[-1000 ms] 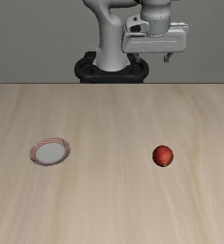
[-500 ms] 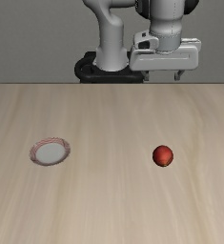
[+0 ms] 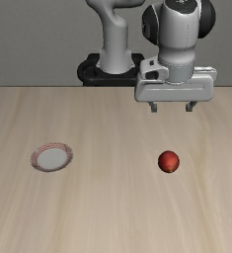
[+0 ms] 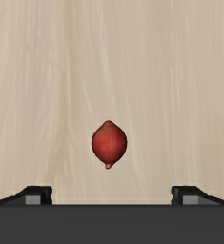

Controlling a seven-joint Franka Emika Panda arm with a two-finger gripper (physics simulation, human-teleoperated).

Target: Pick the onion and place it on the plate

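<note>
A small red onion [image 3: 168, 162] lies on the wooden table toward the exterior view's right. In the wrist view the onion [image 4: 109, 144] lies on the wood a short way ahead of my fingertips, centred between them. My gripper [image 3: 172, 106] hangs well above the table, behind and above the onion, open with nothing between its fingers [image 3: 153, 105]. The gripper [image 4: 111, 194] has its tips set wide apart. A small round plate [image 3: 51, 156] with a pinkish rim sits on the table at the exterior view's left, far from the onion.
The light wooden table [image 3: 116, 217] stretches across the scene. The robot's black base [image 3: 116, 70] stands at the table's far edge.
My hand has come down and forward toward the onion, shifting slightly to the exterior view's right. The onion and the plate have stayed put.
</note>
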